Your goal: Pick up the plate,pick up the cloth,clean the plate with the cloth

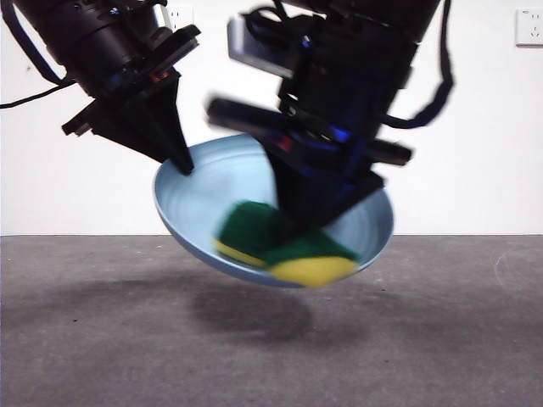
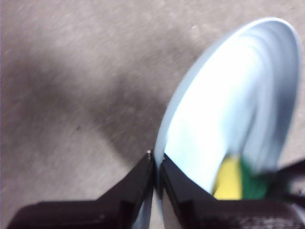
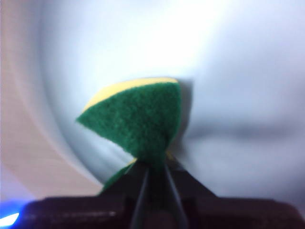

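The light-blue plate (image 1: 212,199) hangs tilted above the grey table, its hollow facing the camera. My left gripper (image 1: 182,163) is shut on its upper left rim; the left wrist view shows the jaws pinching the plate's (image 2: 228,109) edge at the gripper (image 2: 156,160). My right gripper (image 1: 301,222) comes down from above, shut on the cloth (image 1: 280,246), a yellow sponge with a green top, and presses it against the plate's inside. In the right wrist view the cloth (image 3: 138,119) is folded between the jaws of the gripper (image 3: 155,167), against the plate (image 3: 228,71).
The grey table (image 1: 102,322) lies below with the plate's shadow on it. A white wall stands behind, with an outlet (image 1: 528,25) at the top right.
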{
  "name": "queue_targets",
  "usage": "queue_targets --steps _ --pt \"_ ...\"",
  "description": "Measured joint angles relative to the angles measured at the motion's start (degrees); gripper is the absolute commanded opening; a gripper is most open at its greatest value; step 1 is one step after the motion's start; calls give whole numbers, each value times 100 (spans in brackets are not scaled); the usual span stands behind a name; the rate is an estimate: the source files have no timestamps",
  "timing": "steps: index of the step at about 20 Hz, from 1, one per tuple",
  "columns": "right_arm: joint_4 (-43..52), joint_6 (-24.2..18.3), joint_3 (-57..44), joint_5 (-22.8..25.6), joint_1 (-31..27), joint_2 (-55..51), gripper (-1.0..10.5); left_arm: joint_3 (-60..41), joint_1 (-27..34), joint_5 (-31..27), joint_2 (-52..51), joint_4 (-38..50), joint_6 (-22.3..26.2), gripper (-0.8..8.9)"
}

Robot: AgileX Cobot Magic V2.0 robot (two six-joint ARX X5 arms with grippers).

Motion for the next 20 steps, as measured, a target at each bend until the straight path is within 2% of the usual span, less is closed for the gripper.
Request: queue_targets --steps 2,4,6,11,14,18,20 --pt "-149 -76 0 1058 4 0 -16 0 42 -50 0 -221 35 -9" --pt "-96 -107 -2 1652 -81 0 -16 2 57 -59 0 -433 74 -9" --pt "87 -136 -2 1893 -192 0 -16 2 57 -48 0 -627 114 -9" --pt "824 -195 -4 1849 -402 0 -16 2 66 203 0 -772 118 -9" --pt "1329 -210 -9 1274 -529 0 -16 2 85 426 0 -765 142 -8" --pt "2234 101 -9 -909 -584 0 -16 2 101 496 0 -557 295 -9" --pt "2267 164 -9 -1458 -503 0 -16 2 94 555 0 -407 365 -8"
